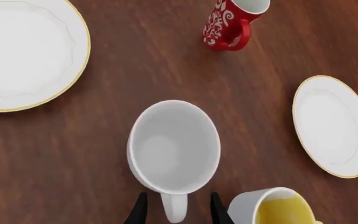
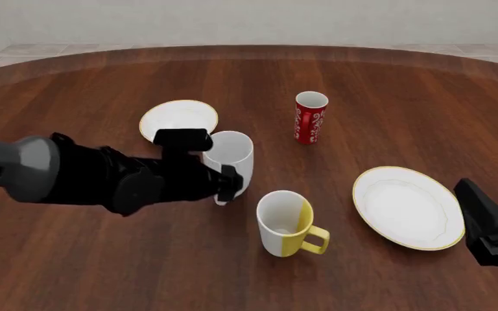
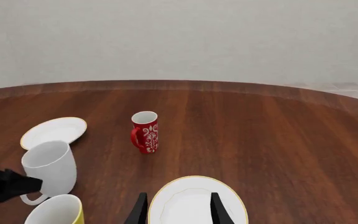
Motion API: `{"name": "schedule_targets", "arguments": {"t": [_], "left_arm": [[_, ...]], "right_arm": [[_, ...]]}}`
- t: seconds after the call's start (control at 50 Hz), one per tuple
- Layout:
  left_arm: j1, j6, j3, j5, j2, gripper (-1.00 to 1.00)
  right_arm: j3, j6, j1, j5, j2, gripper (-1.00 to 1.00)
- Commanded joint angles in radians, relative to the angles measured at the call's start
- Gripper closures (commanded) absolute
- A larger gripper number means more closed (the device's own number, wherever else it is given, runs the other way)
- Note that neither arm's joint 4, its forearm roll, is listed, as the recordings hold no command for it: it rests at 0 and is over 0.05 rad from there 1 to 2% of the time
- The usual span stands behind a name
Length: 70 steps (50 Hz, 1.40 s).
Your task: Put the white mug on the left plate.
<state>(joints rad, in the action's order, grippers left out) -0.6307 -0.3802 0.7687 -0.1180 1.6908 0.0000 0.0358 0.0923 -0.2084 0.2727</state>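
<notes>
Your left gripper [image 2: 228,184] is open around the handle of the white mug [image 2: 229,159]; the left plate [image 2: 178,120], at its eleven o'clock, is waiting empty.

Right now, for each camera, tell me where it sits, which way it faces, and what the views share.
Left wrist: behind the left gripper, looking down into the white mug, fingers either side of its handle.
Front: fixed above the arms' side, facing forward and down; left arm reaches the mug, right gripper low at right.
Right wrist: behind the right gripper, looking across the table toward the wall, over the large plate.
Shared: all show the white mug, red cup and small plate.
</notes>
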Motion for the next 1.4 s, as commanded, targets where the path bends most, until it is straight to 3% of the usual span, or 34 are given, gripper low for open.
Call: {"name": "schedule_targets", "arguments": {"t": [0.02,0.4,0.42,0.46,0.62,0.8,0.94,0.96,1.12,1.28,1.4], "left_arm": [[-0.009,-0.011,-0.001,-0.014,0.032,-1.00],[-0.039,-0.040,-0.024,-0.042,0.054,-1.00],[-0.026,-0.026,-0.030,-0.041,0.045,1.00],[0.001,0.063,-0.037,-0.026,0.001,1.00],[-0.003,0.087,-0.026,0.027,-0.101,1.00],[-0.017,0.112,0.046,0.131,-0.190,1.00],[0.003,0.184,0.139,0.250,-0.250,1.00],[0.023,0.227,0.149,0.264,-0.268,1.00],[0.047,0.280,0.188,0.317,-0.274,1.00],[0.047,0.285,0.272,0.389,-0.255,1.00],[0.092,0.335,0.295,0.385,-0.240,1.00]], "right_arm": [[0.000,0.001,0.000,-0.012,0.014,-1.00],[0.000,0.001,0.001,0.000,0.004,-1.00],[0.000,0.001,0.001,0.002,0.002,-1.00],[0.000,0.003,0.002,0.004,0.001,-1.00],[0.000,0.006,0.001,-0.135,0.151,-1.00],[0.000,0.006,-0.003,-0.195,0.218,-1.00],[0.000,0.007,-0.008,-0.203,0.230,-1.00],[0.000,0.008,-0.010,-0.210,0.237,-1.00],[0.000,0.006,-0.015,-0.273,0.303,-1.00],[0.000,0.007,-0.016,-0.275,0.309,-1.00],[0.000,0.008,-0.018,-0.275,0.310,-1.00]]}}
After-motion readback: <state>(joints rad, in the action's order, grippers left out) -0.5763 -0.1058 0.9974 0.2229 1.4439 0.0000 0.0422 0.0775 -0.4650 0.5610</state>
